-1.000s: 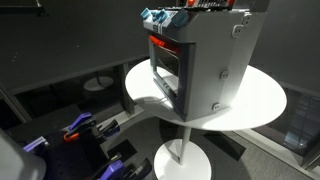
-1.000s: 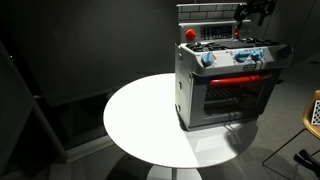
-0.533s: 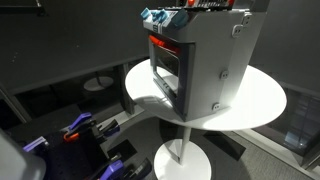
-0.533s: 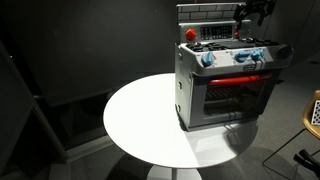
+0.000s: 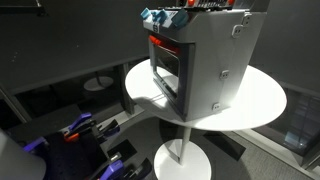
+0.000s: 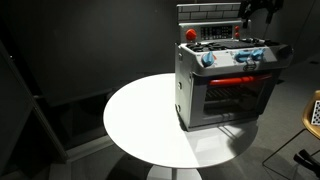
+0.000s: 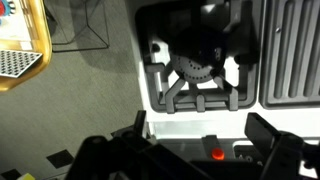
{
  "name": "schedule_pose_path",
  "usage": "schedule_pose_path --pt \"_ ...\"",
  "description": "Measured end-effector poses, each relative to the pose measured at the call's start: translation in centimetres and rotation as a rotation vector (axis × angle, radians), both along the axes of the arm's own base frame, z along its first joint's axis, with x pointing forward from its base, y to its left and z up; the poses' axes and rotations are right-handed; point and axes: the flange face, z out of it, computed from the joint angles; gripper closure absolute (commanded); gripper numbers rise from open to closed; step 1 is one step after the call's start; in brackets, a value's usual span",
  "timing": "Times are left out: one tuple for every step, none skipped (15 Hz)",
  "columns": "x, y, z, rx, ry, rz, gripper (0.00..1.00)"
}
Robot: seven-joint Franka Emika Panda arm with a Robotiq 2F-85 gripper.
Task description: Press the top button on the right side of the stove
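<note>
The stove (image 6: 225, 85) stands on the round white tabletop (image 6: 130, 125). The end effector (image 6: 256, 10) hangs above the stove's back corner, its jaws spread wide over a burner (image 7: 200, 72).

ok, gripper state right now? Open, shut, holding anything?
Gripper: open, nothing between the fingers; hovers over the stove top.

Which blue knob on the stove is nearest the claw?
The last blue knob, farthest from the red knob: the claw hangs above that end; the first blue knob, beside the red one, is farther off.
</note>
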Motion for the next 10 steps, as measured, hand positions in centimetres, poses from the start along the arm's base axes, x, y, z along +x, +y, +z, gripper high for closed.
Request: schedule_pose_path --pt "-0.8 0.6 0.4 0.013 0.028 -0.002 0.00" --pt "-1.5 1.2 0.7 0.026 0.055 -0.002 0.00" --pt "-2.3 1.8 1.1 0.039 0.079 0.001 0.00" --pt "-3.1 2.4 1.4 0.052 0.099 0.009 0.00" --pt "-4.0 2.9 1.6 0.069 0.119 0.022 0.00" --pt "-4.8 3.3 1.8 0.088 0.136 0.039 0.00" --pt "-5.6 3.7 2.0 0.104 0.151 0.055 0.00" --pt "-6.3 3.9 2.1 0.117 0.165 0.073 0.00" --pt "-7.1 4.0 2.2 0.125 0.177 0.088 0.00" --pt "-7.7 4.0 2.2 0.130 0.189 0.105 0.00"
